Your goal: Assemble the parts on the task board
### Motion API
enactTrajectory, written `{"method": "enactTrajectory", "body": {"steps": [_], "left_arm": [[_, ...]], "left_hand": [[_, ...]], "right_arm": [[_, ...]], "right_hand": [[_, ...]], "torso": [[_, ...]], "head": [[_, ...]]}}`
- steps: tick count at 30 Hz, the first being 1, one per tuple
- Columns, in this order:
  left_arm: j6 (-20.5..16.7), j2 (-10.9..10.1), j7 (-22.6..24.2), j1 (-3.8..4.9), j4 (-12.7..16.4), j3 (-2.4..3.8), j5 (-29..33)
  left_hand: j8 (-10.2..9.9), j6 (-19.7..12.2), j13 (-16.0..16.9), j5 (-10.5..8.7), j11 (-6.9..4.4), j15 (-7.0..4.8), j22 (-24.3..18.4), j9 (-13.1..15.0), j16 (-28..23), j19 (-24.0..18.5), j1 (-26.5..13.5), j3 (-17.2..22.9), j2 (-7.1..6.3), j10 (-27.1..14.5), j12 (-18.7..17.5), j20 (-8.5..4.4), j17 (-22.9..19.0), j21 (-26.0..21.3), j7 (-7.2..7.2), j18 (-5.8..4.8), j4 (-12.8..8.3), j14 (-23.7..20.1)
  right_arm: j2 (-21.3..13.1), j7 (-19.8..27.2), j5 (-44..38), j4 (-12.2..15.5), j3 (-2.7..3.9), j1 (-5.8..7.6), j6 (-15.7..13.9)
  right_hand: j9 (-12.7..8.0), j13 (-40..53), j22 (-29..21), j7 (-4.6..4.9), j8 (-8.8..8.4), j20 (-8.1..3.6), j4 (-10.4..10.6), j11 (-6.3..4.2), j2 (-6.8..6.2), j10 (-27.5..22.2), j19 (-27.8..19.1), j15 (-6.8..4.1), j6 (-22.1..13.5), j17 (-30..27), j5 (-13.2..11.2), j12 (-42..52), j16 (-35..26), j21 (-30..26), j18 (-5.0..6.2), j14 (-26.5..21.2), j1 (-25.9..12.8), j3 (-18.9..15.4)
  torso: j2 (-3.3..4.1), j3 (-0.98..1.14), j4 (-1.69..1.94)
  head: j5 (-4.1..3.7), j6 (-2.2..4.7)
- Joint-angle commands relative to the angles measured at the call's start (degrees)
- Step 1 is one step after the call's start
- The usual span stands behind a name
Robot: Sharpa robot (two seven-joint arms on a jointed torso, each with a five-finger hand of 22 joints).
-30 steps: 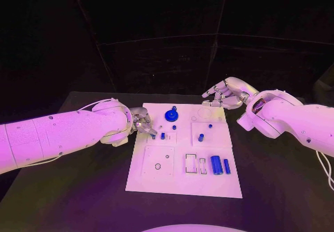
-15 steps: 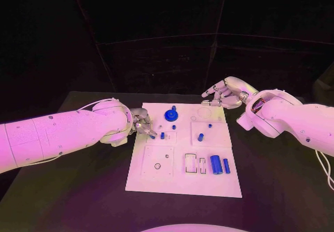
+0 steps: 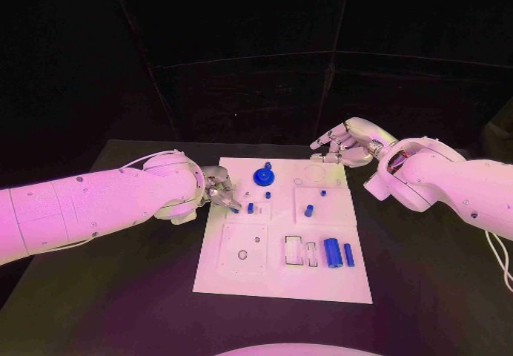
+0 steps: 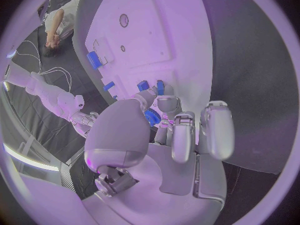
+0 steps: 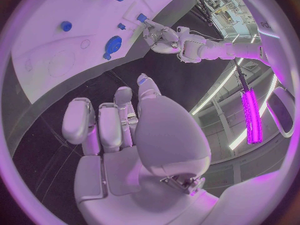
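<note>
One task board point(image 3: 280, 278), about nine blue parts point(image 3: 333, 253).

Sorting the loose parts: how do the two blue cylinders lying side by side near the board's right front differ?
The thicker cylinder is plainly wider and looks longer; the thin cylinder beside it, nearer the task board's right edge, is slim like a pin. Both are blue and lie flat, roughly parallel.

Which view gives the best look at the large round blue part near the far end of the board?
The head view: the round blue part sits unobstructed on the white board, between the two robot hands. The right wrist view shows it small and curved beyond the right robot hand. In the left wrist view I cannot pick it out with confidence.
</note>
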Motion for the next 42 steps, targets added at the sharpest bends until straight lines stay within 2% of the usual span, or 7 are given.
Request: {"method": "enactTrajectory", "body": {"steps": [1,5,8,15,31,42], "left_arm": [[1.6,0.3,-0.3,-0.24,0.0,-0.23,-0.1],[1.4,0.7,-0.3,-0.24,-0.2,-0.23,0.1],[1.3,1.0,-0.3,-0.24,-0.5,-0.23,0.5],[1.4,1.4,-0.3,-0.23,-1.1,-0.23,0.7],[1.6,1.6,-0.5,-0.22,-1.7,-0.23,0.8],[1.0,1.6,-0.5,-0.22,-1.6,-0.23,0.8]], "left_hand": [[0.2,0.2,0.1,0.10,-0.12,-0.11,1.0,0.1,0.2,1.1,-0.1,6.5,0.29,0.4,0.3,-0.09,15.1,0.1,-0.32,0.65,-6.0,6.1],[0.6,0.4,-0.1,0.12,-0.16,-0.12,1.1,0.2,0.2,1.1,-1.2,6.8,-0.28,0.4,0.2,-0.08,15.1,0.1,-0.44,0.64,-5.7,6.1],[1.1,1.0,-0.2,0.09,-0.29,-0.19,1.2,0.3,0.2,1.2,-3.7,5.9,-1.47,0.6,0.3,-0.11,15.1,0.2,-0.69,0.62,-4.7,6.1],[1.5,1.9,0.2,0.11,-0.57,-0.46,1.6,0.3,0.2,1.4,-7.1,4.0,-2.99,0.9,0.8,-0.31,15.1,0.5,-1.01,0.54,-3.0,6.1],[2.5,3.0,0.9,0.25,-1.00,-0.81,2.0,0.6,0.2,1.5,-9.2,3.0,-3.52,1.5,1.6,-0.61,15.1,0.7,-1.55,0.48,-2.1,6.1],[2.9,3.2,1.3,0.54,-1.18,-0.97,2.5,0.8,0.2,1.7,-11.1,2.3,-4.41,1.9,2.1,-0.78,15.1,1.0,-1.74,0.37,-1.2,6.1]], "right_arm": [[0.0,0.5,-0.1,0.1,0.03,0.10,0.2],[0.1,0.5,-0.1,0.1,0.03,0.10,0.2],[0.1,0.5,-0.1,0.1,0.03,0.10,0.2],[0.1,0.5,-0.1,0.2,0.03,0.10,0.2],[0.0,0.5,-0.1,0.3,0.03,0.10,0.1],[0.1,0.5,-0.1,0.2,0.03,0.10,0.2]], "right_hand": [[0.1,-0.1,-0.2,-0.08,0.28,0.06,-0.1,-0.01,0.52,-0.4,-0.3,-0.33,0.1,-0.1,0.3,-0.4,-0.4,-0.4,0.95,1.3,-0.2,-0.4],[0.1,-0.1,-0.2,-0.08,0.28,0.06,-0.1,-0.01,0.52,-0.4,-0.3,-0.33,0.1,-0.1,0.3,-0.4,-0.4,-0.4,0.95,1.3,-0.2,-0.4],[0.1,-0.1,-0.2,-0.08,0.28,0.06,-0.1,-0.01,0.52,-0.4,-0.3,-0.33,0.1,-0.1,0.3,-0.4,-0.4,-0.4,0.95,1.3,-0.2,-0.4],[0.0,-0.2,-0.2,-0.08,0.28,0.06,0.0,-0.01,0.52,-0.4,-0.4,-0.33,0.1,-0.1,0.3,-0.4,-0.4,-0.5,0.95,1.3,-0.2,-0.4],[0.0,-0.1,-0.2,-0.08,0.28,0.06,0.0,-0.01,0.52,-0.3,-0.3,-0.33,0.1,0.0,0.3,-0.3,-0.3,-0.4,0.94,1.4,-0.2,-0.4],[0.0,-0.1,-0.2,-0.08,0.28,0.06,0.0,-0.01,0.52,-0.3,-0.3,-0.33,0.1,0.0,0.3,-0.3,-0.3,-0.4,0.94,1.4,-0.2,-0.4]], "torso": [[0.02,0.02,-0.01],[0.00,0.05,-0.04],[0.02,0.04,-0.01],[-0.01,0.03,0.01],[-0.03,0.02,0.01],[-0.01,-0.01,0.01]], "head": [[-0.10,0.05],[-0.11,-0.02],[-0.12,-0.10],[-0.19,-0.29],[-0.24,-0.49],[-0.39,-0.55]]}}
